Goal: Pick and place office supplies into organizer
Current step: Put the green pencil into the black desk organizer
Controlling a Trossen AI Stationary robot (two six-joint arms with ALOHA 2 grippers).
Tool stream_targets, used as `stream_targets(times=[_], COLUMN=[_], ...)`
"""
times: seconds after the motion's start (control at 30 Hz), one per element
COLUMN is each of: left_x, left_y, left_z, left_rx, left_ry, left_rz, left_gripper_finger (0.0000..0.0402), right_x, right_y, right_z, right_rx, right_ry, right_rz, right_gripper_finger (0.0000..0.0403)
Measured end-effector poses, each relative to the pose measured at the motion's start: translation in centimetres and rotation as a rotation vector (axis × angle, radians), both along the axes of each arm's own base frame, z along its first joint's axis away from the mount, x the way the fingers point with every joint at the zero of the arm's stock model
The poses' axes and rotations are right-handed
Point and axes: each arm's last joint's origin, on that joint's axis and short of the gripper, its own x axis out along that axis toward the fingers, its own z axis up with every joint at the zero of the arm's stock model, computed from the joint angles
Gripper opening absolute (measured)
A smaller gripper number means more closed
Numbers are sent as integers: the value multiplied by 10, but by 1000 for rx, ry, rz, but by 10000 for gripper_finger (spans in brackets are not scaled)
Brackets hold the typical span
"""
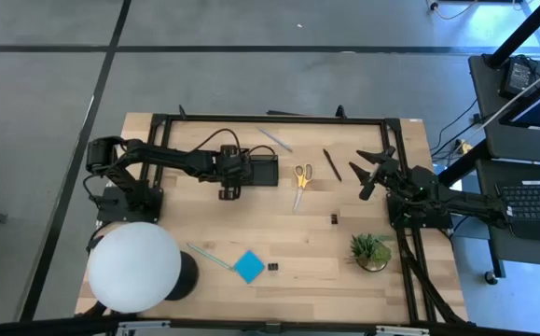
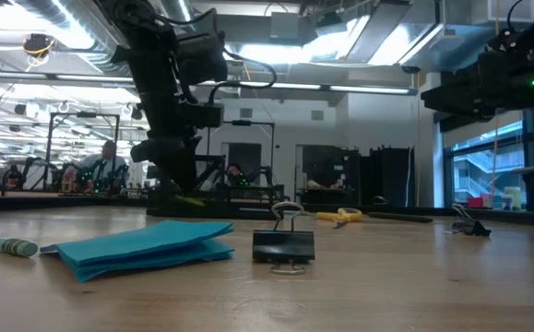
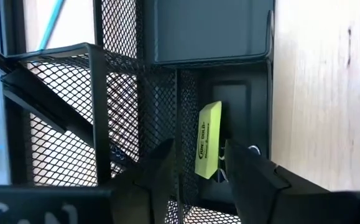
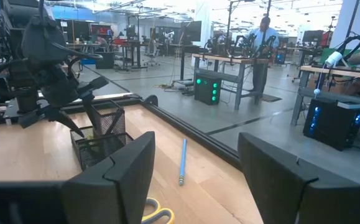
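Note:
The organizer (image 1: 265,169), a black mesh desk tray, stands at the far middle of the table, and my left gripper (image 3: 198,155) points steeply down into it. A small yellow-green piece (image 3: 208,138) stands on end in a compartment, between the open fingers. Yellow-handled scissors (image 1: 302,175), a blue pencil (image 1: 274,139) and a dark pen (image 1: 332,164) lie near the organizer. The blue note pad (image 1: 248,266), a teal pencil (image 1: 209,255) and two black clips (image 1: 272,268) (image 1: 333,218) lie nearer. My right gripper (image 4: 195,180) is open and level at the right, with nothing in it. My left gripper comes at the yellow-green piece from above, slanting down, one finger on each of its flat sides. A clear gap shows between one finger (image 3: 161,165) and the piece. Whether the other finger (image 3: 245,171) touches it, I cannot tell.
A big white globe lamp (image 1: 134,266) stands at the near left corner and a small potted plant (image 1: 370,250) at the near right. A black metal frame (image 1: 279,119) runs along the far edge and sides. Bare wood lies in the middle.

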Motion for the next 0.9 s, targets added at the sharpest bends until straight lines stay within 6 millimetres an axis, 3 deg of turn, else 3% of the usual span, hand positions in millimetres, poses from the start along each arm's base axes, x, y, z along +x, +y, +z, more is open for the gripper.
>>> stream_targets(times=[0.23,0.4,0.63,0.9], left_x=[13,15,18,18], left_y=[-13,-25,-51,-90], left_z=[26,42,47,46], left_rx=[-12,-202,-556,-633], left_ry=[-105,-207,-272,-237], left_rz=[-60,-169,-388,-498], left_gripper_finger=[148,148,132,121], right_x=[0,0,0,0], right_y=[0,0,0,0], right_z=[0,0,0,0], right_rx=[0,0,3,26], right_ry=[0,0,-3,-21], right_rz=[0,0,0,2], right_gripper_finger=[233,233,233,233])
